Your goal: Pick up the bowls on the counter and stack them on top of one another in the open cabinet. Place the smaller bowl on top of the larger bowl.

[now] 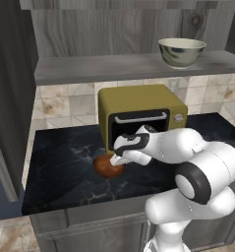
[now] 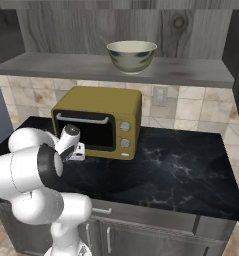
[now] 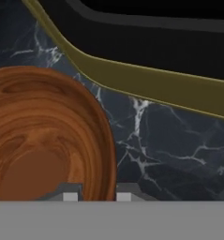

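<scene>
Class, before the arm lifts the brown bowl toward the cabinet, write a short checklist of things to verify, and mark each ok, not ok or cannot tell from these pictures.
1. Larger bowl already on the open cabinet shelf: ok.
2. Gripper at the smaller bowl rim, one of the fingers inside, the other outside: ok.
3. Grip firm: cannot tell.
4. Smaller bowl sits on the counter: ok.
5. Microwave close behind, lift path clear: cannot tell.

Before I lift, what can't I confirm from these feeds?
- Grip contact: in the hand view the gripper straddles the smaller bowl's rim, but the fingertips are cut off at the bottom edge.
- Left base view: the hand covers the right side of the bowl.
- Right base view: the arm hides the bowl.
- Larger bowl: its base is hidden by the cabinet shelf edge.
</scene>
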Controlling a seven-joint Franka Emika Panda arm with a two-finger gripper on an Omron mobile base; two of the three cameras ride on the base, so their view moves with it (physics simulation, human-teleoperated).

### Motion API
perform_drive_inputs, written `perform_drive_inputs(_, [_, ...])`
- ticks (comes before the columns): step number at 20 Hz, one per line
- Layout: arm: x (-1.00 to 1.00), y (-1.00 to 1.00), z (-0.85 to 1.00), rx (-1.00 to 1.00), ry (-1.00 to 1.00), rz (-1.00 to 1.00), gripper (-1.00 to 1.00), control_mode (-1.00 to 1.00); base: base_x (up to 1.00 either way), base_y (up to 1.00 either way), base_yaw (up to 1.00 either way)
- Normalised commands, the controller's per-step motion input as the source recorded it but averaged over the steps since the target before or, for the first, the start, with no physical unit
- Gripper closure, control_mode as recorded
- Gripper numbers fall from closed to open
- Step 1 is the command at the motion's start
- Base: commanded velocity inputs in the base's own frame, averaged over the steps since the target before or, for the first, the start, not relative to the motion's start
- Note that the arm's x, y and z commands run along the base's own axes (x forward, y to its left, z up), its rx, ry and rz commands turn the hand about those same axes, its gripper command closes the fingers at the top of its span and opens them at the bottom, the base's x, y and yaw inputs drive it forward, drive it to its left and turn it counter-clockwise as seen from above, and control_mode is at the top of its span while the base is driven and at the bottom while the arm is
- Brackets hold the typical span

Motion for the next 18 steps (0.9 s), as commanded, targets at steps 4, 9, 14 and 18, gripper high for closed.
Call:
perform_drive_inputs(4, [-0.21, 0.06, 0.23, -0.06, 0.0, 0.02, 1.0, -1.0, 0.0, 0.0, 0.0])
perform_drive_inputs(9, [-0.24, -0.01, 0.3, -0.05, 0.0, 0.01, 1.0, -1.0, 0.0, 0.0, 0.0])
perform_drive_inputs(14, [-0.32, -0.1, 0.34, -0.03, -0.01, 0.0, 1.0, -1.0, 0.0, 0.0, 0.0])
perform_drive_inputs(18, [-0.42, -0.23, 0.45, -0.01, -0.07, 0.0, 1.0, -1.0, 0.0, 0.0, 0.0])
